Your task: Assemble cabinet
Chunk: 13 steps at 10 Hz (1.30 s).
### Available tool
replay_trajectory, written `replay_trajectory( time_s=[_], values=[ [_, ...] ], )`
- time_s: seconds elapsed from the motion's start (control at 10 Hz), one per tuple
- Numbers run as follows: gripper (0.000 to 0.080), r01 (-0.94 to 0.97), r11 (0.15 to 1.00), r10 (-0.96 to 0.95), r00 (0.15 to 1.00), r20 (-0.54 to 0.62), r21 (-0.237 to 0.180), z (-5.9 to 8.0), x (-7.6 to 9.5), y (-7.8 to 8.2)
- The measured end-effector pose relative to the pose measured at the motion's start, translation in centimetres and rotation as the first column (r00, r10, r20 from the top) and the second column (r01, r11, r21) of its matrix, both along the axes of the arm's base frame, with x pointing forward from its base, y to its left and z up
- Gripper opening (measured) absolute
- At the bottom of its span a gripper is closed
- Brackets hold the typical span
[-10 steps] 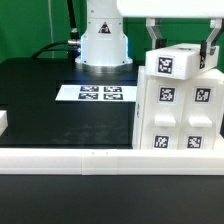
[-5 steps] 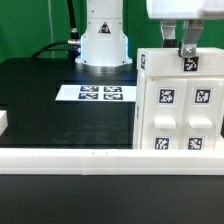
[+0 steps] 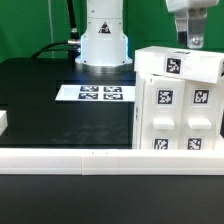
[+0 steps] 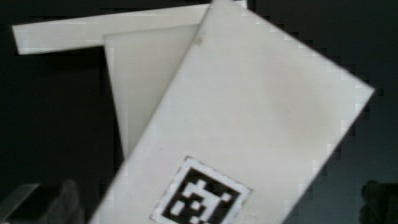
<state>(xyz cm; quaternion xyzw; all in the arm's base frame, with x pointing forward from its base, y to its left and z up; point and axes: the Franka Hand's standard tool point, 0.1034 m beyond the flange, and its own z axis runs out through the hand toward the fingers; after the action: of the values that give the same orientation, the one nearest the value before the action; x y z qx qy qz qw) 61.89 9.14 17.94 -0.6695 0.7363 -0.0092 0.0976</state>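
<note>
The cabinet (image 3: 178, 115) is a large white box with black-and-white tags on its face, standing at the exterior view's right. A white tagged panel (image 3: 180, 66) lies across its top, slightly tilted. My gripper (image 3: 191, 42) hangs just above that panel, clear of it. In the wrist view the tagged panel (image 4: 231, 120) fills the frame over the white body beneath. The gripper (image 4: 214, 214) has its dark fingertips (image 4: 50, 205) standing wide apart above the panel, open and holding nothing.
The marker board (image 3: 100, 94) lies on the black table before the robot base (image 3: 103, 40). A white rail (image 3: 70, 157) runs along the front edge. A small white block (image 3: 3, 122) sits at the exterior view's left edge.
The gripper turned the panel on the top of the cabinet, then let go and rose. The panel now rests on the cabinet's top.
</note>
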Motion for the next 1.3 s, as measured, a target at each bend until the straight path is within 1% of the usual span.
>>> replay_trajectory(
  time_s=[0.3, 0.4, 0.5, 0.6, 0.7, 0.8, 0.9, 1.0, 1.1, 1.2, 1.3],
  values=[
    [0.0797, -0.076, 0.997, 0.076, 0.997, -0.003, -0.015, -0.4, -0.2, 0.1],
    [0.0797, -0.237, 0.97, 0.236, 0.971, -0.027, -0.045, -0.6, -0.3, 0.2],
    [0.0797, -0.456, 0.885, 0.454, 0.89, -0.04, -0.093, -0.3, 0.3, 0.7],
    [0.0797, -0.528, 0.844, 0.527, 0.849, -0.039, -0.101, -0.1, 0.5, 0.7],
    [0.0797, -0.672, 0.731, 0.672, 0.739, -0.046, -0.115, -0.1, 0.5, 0.8],
    [0.0797, -0.792, 0.595, 0.795, 0.605, -0.048, -0.135, -0.2, 0.7, 0.5],
    [0.0797, -0.851, 0.504, 0.855, 0.516, -0.051, -0.147, -0.3, 0.7, 0.5],
    [0.0797, -0.909, 0.385, 0.916, 0.398, -0.057, -0.161, -0.3, 0.7, 0.5],
    [0.0797, -0.964, 0.195, 0.975, 0.21, -0.067, -0.179, -0.5, 1.2, 0.2],
    [0.0797, -0.982, 0.052, 0.995, 0.067, -0.078, -0.182, -0.7, 1.5, 0.4],
    [0.0797, -0.98, -0.084, 0.994, -0.069, -0.084, -0.178, -0.8, 1.2, 0.8]
  ],
)
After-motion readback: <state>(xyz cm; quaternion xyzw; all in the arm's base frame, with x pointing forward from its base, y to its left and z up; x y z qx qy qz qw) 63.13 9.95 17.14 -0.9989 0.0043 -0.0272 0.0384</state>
